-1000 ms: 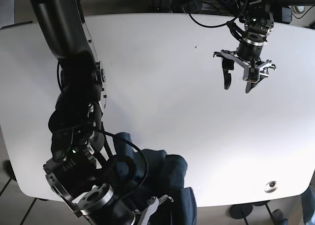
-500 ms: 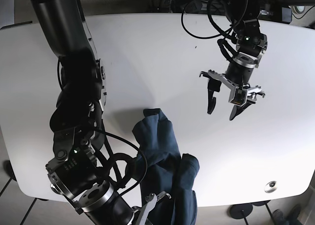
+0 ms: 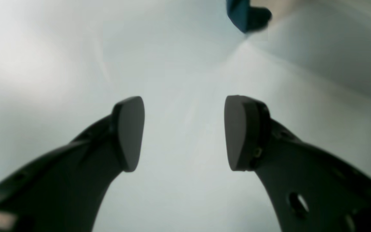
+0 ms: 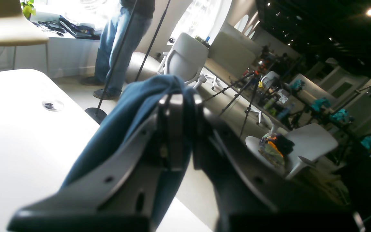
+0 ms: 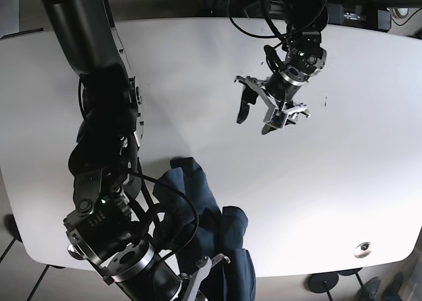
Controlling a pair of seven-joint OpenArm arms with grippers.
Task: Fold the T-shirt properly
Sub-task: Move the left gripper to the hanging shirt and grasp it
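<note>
Right gripper [image 4: 180,129] clamps the shirt [image 5: 198,209] at the near edge — left gripper [image 5: 256,116] hovers spread, far right, empty.

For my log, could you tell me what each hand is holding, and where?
The right hand is shut on a bunched fold of the T-shirt; the left hand is open and holds nothing.
</note>
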